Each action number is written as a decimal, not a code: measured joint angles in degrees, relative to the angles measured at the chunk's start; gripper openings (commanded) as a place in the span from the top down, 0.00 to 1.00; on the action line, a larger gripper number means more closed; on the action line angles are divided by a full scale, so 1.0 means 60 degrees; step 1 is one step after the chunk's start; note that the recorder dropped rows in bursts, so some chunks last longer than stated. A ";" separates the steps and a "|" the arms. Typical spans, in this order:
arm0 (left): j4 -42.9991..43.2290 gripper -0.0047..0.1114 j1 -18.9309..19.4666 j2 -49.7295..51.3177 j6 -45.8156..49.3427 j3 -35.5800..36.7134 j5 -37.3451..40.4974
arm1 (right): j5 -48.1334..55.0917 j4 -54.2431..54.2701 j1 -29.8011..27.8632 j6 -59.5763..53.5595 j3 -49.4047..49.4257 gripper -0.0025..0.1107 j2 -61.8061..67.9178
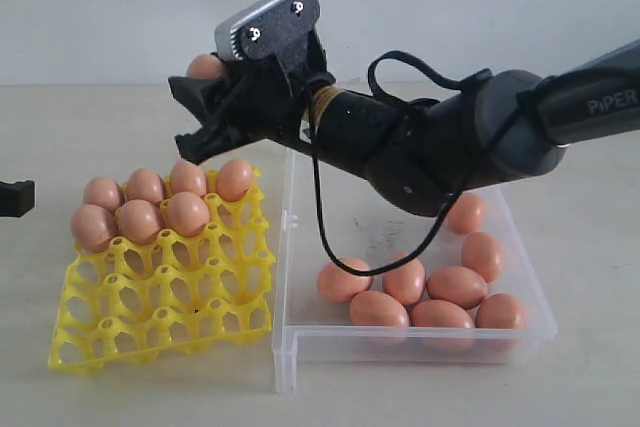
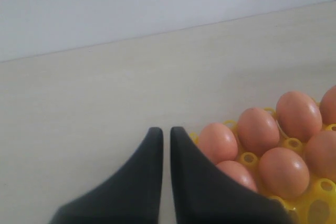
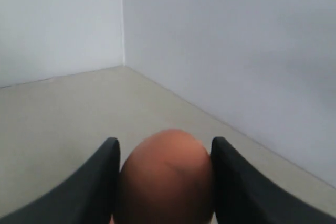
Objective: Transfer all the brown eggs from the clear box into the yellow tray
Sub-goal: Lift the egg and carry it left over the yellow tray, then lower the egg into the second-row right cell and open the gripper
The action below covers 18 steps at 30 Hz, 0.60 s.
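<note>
My right gripper (image 1: pixel 200 107) hangs above the back of the yellow tray (image 1: pixel 165 307), shut on a brown egg (image 1: pixel 206 67). In the right wrist view that egg (image 3: pixel 165 177) fills the gap between the two black fingers (image 3: pixel 233 182). Several brown eggs (image 1: pixel 160 202) sit in the tray's back cups. More brown eggs (image 1: pixel 430 292) lie in the clear box (image 1: pixel 300 337) to the right of the tray. My left gripper (image 2: pixel 163 132) is shut on nothing, held up beside the tray's corner with its eggs (image 2: pixel 262 135); only its tip (image 1: pixel 15 197) shows at the exterior view's left edge.
The tray and box stand side by side on a pale table (image 1: pixel 100 397) with a grey wall behind. My right arm (image 1: pixel 450 142) with its black cable (image 1: pixel 330 237) crosses over the back of the box.
</note>
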 measured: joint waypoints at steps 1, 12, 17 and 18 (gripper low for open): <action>0.0000 0.93 0.0000 0.0000 0.0000 0.0000 0.0000 | -0.0080 -0.0525 -0.0102 0.0234 0.0093 0.98 0.0013; 0.0000 0.93 0.0000 0.0000 0.0000 0.0000 0.0000 | -0.3555 -0.3592 -0.1688 0.2662 0.0287 0.98 0.1807; 0.0000 0.93 0.0000 0.0000 0.0000 0.0000 0.0000 | -0.3572 -0.4200 -0.1842 0.2719 0.0179 0.98 0.2489; 0.0000 0.93 0.0000 0.0000 0.0000 0.0000 0.0000 | -0.3518 -0.4340 -0.1842 0.2719 0.0088 0.98 0.2543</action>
